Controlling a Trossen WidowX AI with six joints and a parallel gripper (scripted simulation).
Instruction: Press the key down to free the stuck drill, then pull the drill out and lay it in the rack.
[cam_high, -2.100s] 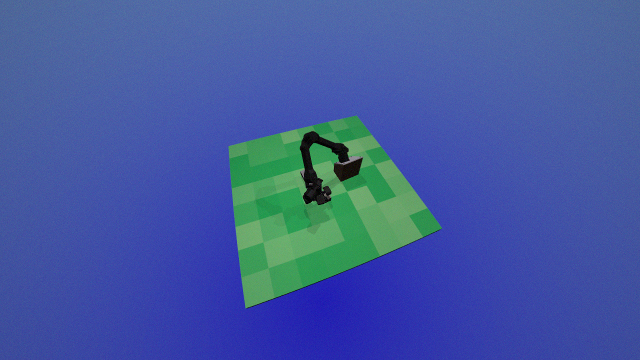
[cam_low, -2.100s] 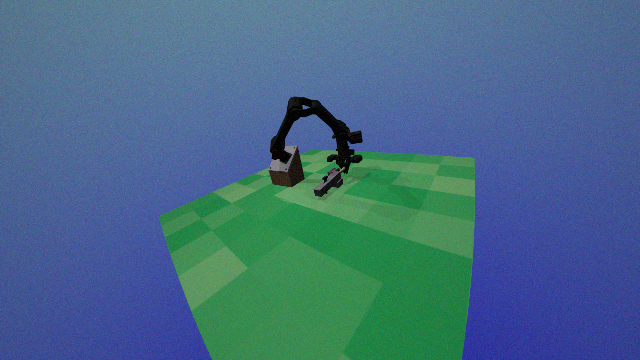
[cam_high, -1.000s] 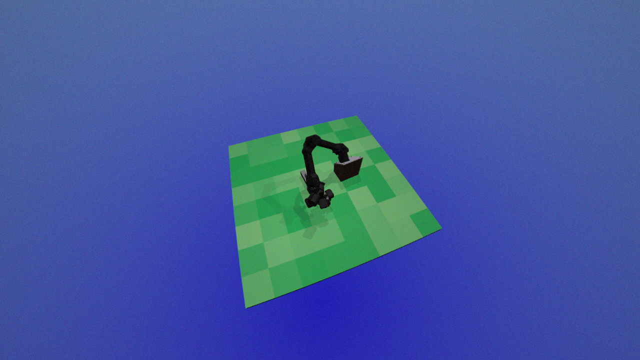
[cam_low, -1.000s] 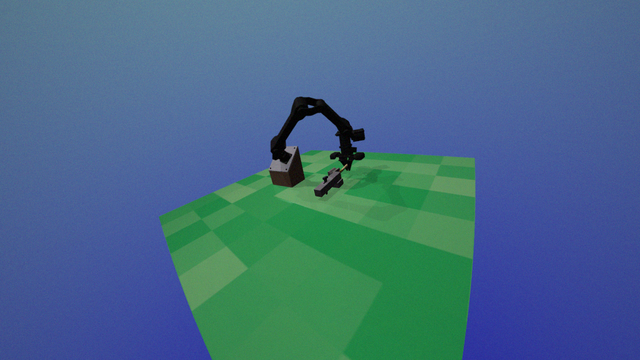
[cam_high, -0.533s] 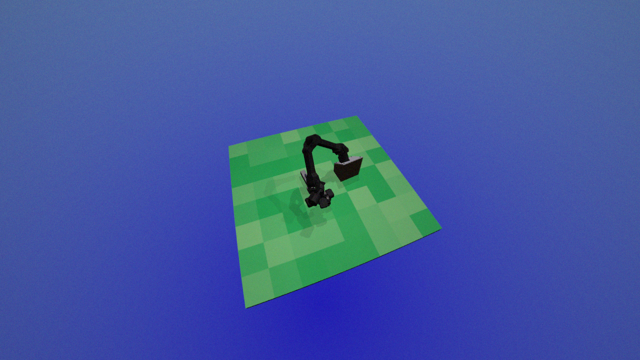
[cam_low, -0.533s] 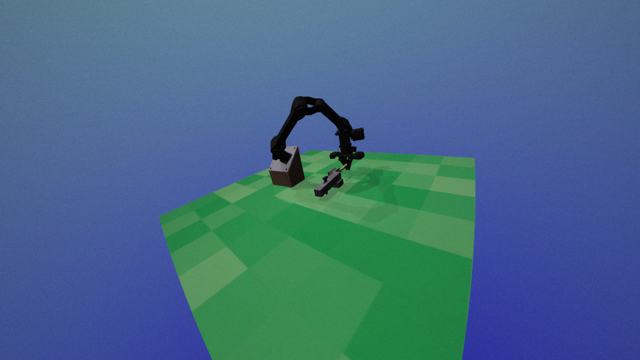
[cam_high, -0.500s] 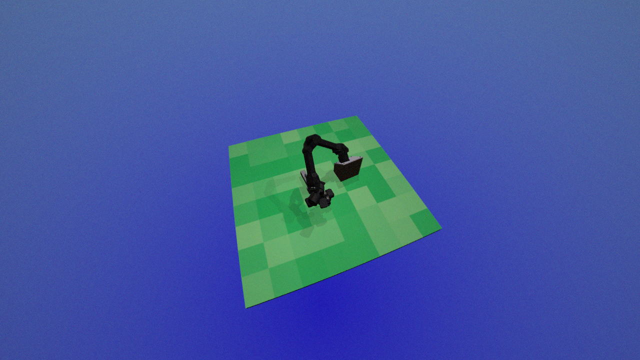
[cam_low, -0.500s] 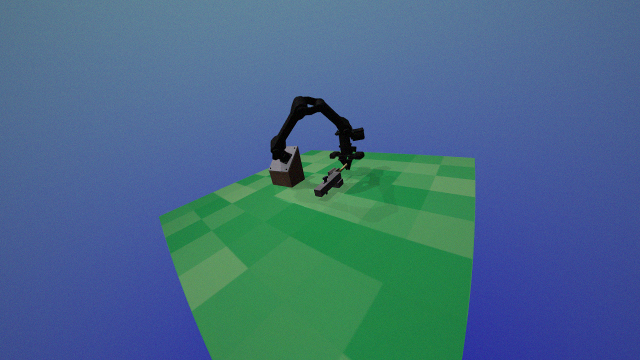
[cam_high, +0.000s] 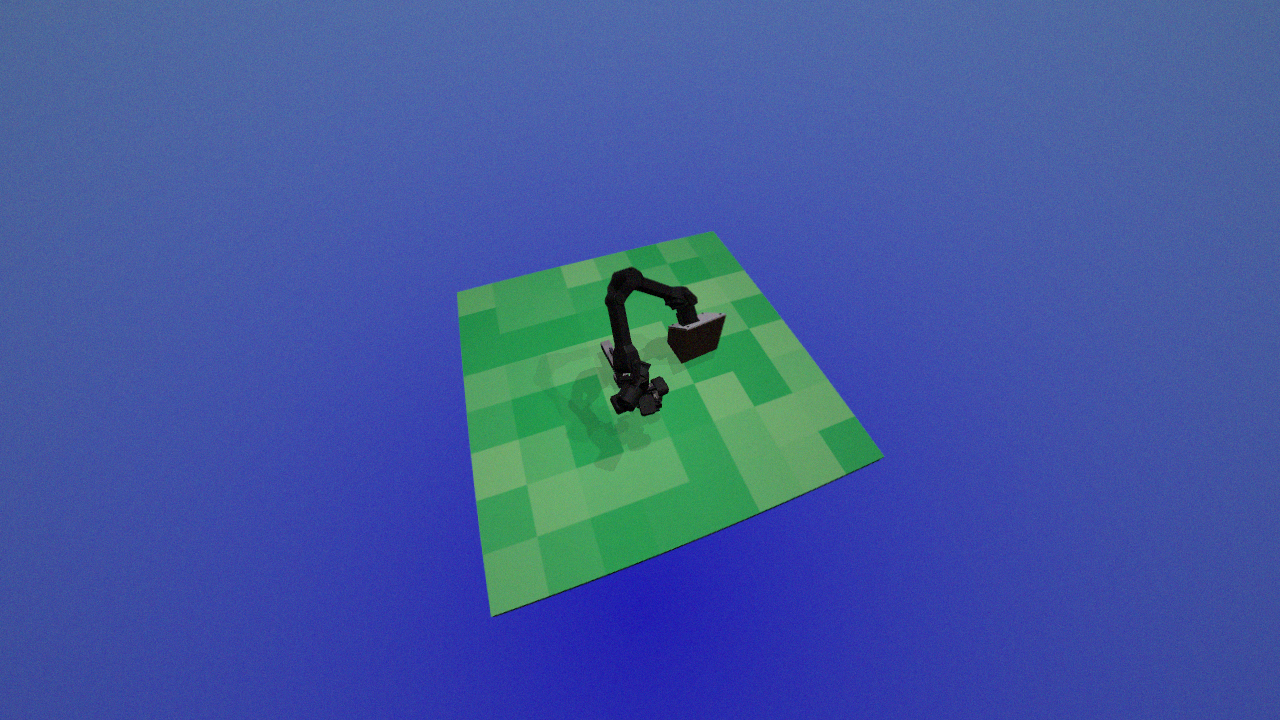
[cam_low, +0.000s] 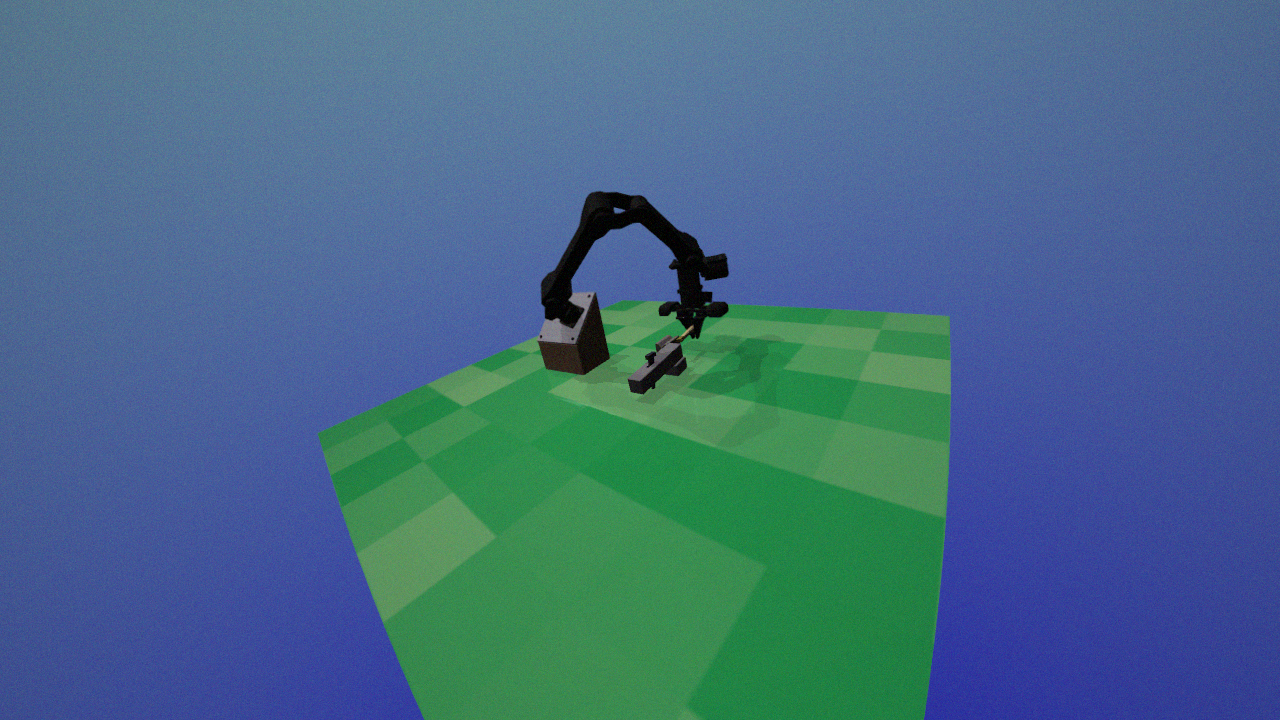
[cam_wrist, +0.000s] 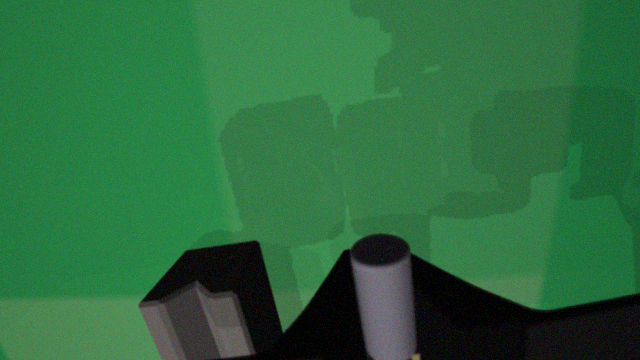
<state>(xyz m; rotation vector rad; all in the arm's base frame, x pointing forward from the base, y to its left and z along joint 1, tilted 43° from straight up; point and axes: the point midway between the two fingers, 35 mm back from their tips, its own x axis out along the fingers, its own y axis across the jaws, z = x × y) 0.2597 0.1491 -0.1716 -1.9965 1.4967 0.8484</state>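
My gripper (cam_low: 690, 327) (cam_high: 638, 399) (cam_wrist: 368, 257) is shut on the drill (cam_low: 682, 334) (cam_wrist: 382, 290). The drill is a thin tan rod in the exterior view and a pale grey cylinder between my black fingers in the wrist view. It slants down from my fingers toward a dark grey fixture block (cam_low: 657, 367) lying on the green floor. A small dark key (cam_low: 650, 357) sticks up from the block. I cannot tell whether the drill's tip is still inside it. The block's grooved grey end (cam_wrist: 200, 317) shows at the lower left of the wrist view.
A brown box with a tilted grey top plate (cam_low: 572, 338) (cam_high: 696, 338) stands at the arm's base, left of the fixture in the exterior view. The floor is a green checkered square (cam_low: 626, 555) (cam_high: 626, 501) with open edges all round.
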